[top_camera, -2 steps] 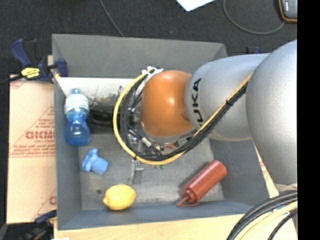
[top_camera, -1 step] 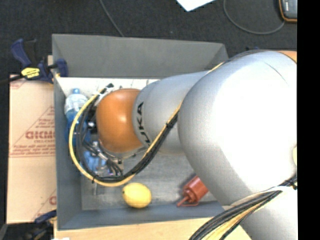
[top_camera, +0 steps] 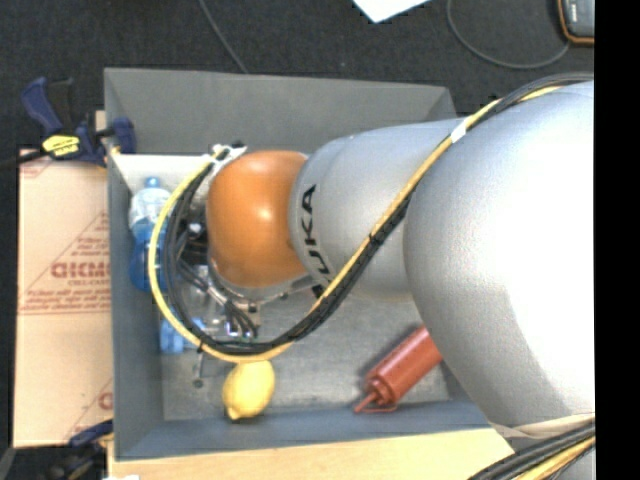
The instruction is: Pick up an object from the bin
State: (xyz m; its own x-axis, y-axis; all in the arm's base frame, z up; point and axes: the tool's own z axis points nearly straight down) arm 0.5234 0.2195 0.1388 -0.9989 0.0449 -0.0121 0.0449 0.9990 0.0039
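In the middle of the frame, a big silver robot arm (top_camera: 480, 228) reaching in from the right, with a round orange cover (top_camera: 250, 218) at the wrist and a yellow-and-black cable (top_camera: 158, 268) looped around the cover's left side. Just under the cover, in the lower left part of the grey metal bin (top_camera: 300, 98), the metal parts of the hand (top_camera: 222, 318), pointing down toward the bin floor. State of the hand: cannot tell, hidden by the cover and the cable. Nearest to the hand, a small yellow lemon-shaped fruit (top_camera: 248, 390), just below it in the frame, lying on the floor close to the lower wall. Just left of the hand, a small blue piece (top_camera: 172, 338), partly behind the cable, kind not clear. Not possible to tell which of these two is directly under the hand. Higher up along the left wall, a clear plastic bottle with blue parts (top_camera: 148, 218), partly behind the cable too. In the lower right of the bin, a red-brown squeeze bottle with a pointed nozzle (top_camera: 400, 370), lying tilted, nozzle toward the lower left, well apart from the fruit, upper end under the arm.
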